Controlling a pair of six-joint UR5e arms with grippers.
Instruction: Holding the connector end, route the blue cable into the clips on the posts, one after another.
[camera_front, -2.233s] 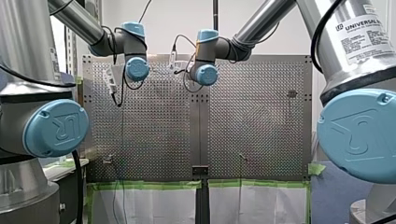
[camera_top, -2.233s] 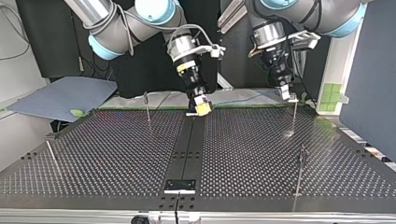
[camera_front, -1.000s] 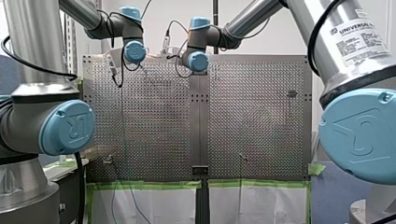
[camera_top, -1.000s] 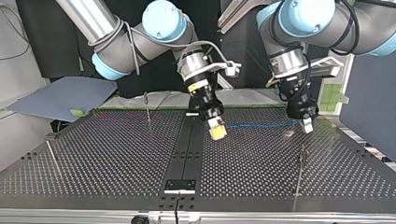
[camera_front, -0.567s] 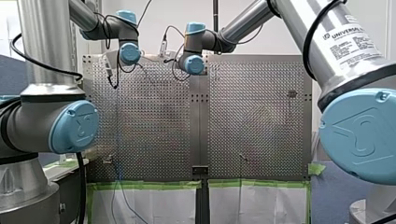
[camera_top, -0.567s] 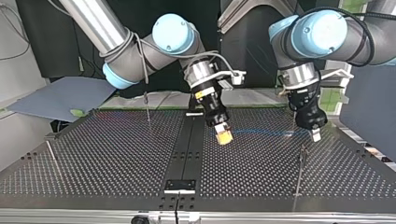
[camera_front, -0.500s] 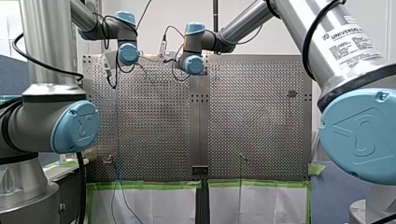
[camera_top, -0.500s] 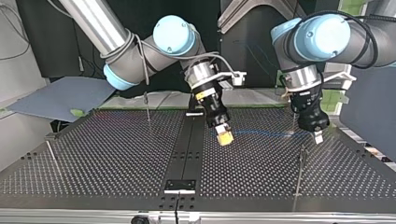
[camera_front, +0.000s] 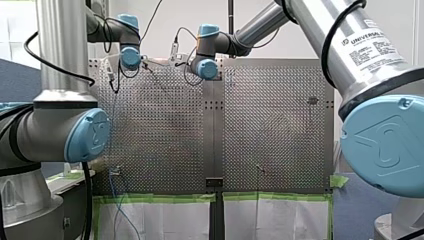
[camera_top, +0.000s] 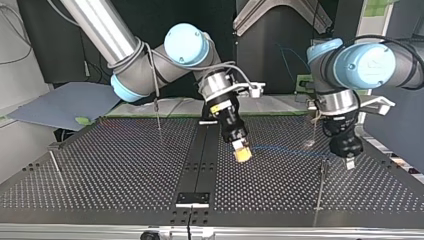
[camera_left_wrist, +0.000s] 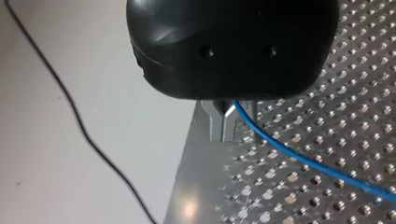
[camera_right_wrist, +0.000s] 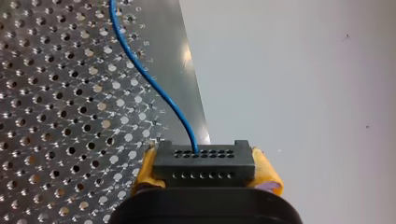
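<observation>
Table (camera_top: 125, 170): perforated, with thin posts (camera_top: 157, 114) standing on it.

Right claw (camera_top: 242, 154): low over the table, beside its middle strip. Its yellow pads (camera_right_wrist: 264, 170) pinch the connector (camera_right_wrist: 204, 164) by its sides.

Left claw (camera_top: 349, 161): well apart from the right claw. Its metal fingers (camera_left_wrist: 218, 123) look pressed together on the cable (camera_top: 285, 149), which runs out from between them.

Cable: spans claw to claw just above the table. Past the left claw it drops over the table edge.

Near post (camera_top: 321, 182): just beside the left claw, apart from the cable.

Progress, my reading: early.
- No clip plainly holds cable.
- The far post (camera_top: 314, 131) behind the left claw is too small to judge.
- The posts beyond the right claw carry nothing.
- Nearly all the routing remains.
</observation>
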